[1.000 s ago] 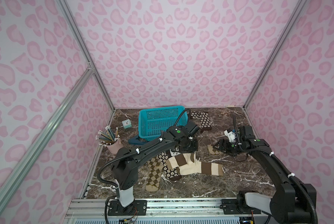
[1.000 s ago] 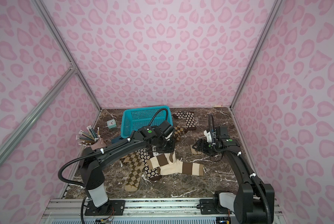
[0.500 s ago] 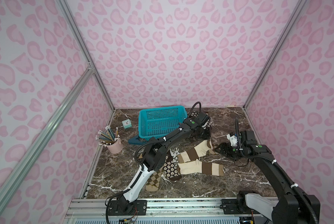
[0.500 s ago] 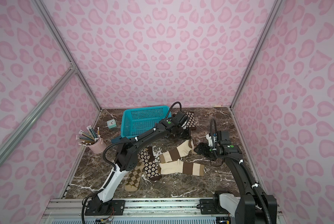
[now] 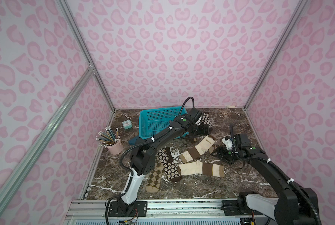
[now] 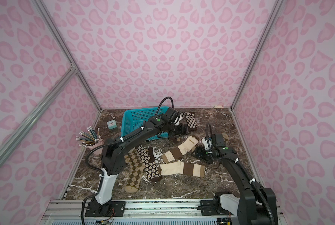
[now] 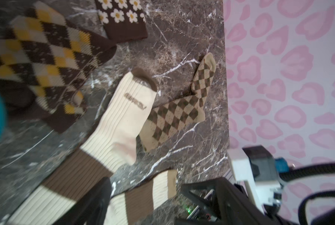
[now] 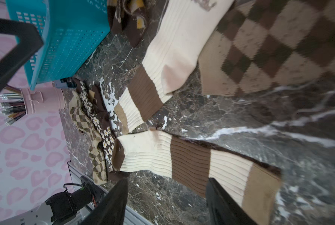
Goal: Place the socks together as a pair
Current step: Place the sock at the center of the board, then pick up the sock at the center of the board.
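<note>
Right wrist view: 2 soft, light cream striped socks [image 8: 190, 161] are laid just beside each other on the table [image 8: 201, 109], probably best pinched at a cuff by the spread right gripper [image 8: 166, 181]; the left gripper [image 5: 202, 129] cannot be judged.

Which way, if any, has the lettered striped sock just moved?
Yes. The lettered striped sock slid rightward, farther from the pink pencil cup.

Marble tabletop [image 5: 182, 187] carries scattered socks [image 5: 200, 168], teal basket [image 5: 155, 124], clock [image 5: 127, 124], pencil cup [image 5: 115, 148].
</note>
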Robot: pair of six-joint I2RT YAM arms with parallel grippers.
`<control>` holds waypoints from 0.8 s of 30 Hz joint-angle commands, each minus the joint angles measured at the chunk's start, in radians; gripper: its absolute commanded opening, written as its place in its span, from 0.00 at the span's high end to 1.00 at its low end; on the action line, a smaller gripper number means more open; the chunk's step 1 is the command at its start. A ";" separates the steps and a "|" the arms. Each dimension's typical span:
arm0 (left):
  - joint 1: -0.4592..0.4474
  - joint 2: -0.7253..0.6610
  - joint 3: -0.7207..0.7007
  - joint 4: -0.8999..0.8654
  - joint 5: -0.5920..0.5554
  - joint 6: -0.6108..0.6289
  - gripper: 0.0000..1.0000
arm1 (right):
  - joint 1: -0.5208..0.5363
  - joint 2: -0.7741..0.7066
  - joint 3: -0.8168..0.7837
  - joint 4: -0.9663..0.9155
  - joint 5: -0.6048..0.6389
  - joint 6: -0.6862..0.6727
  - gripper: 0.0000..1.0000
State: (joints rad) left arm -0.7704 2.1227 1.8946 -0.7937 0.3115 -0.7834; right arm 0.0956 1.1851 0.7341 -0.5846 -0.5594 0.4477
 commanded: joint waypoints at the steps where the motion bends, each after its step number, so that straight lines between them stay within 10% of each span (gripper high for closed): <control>1: 0.001 -0.117 -0.172 0.001 -0.112 0.087 0.16 | 0.076 0.055 0.035 0.113 -0.006 0.061 0.38; 8: 0.042 -0.483 -0.539 0.059 -0.258 0.014 0.13 | 0.342 0.230 0.157 0.182 0.056 0.106 0.46; 24: 0.201 -0.880 -0.756 -0.045 -0.449 -0.011 0.09 | 0.665 0.682 0.534 0.008 0.412 -0.015 0.47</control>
State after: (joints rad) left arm -0.5789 1.2526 1.1378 -0.8417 -0.1017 -0.8150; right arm 0.7391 1.8141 1.2064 -0.4843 -0.2897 0.4805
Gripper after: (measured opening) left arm 0.914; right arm 0.536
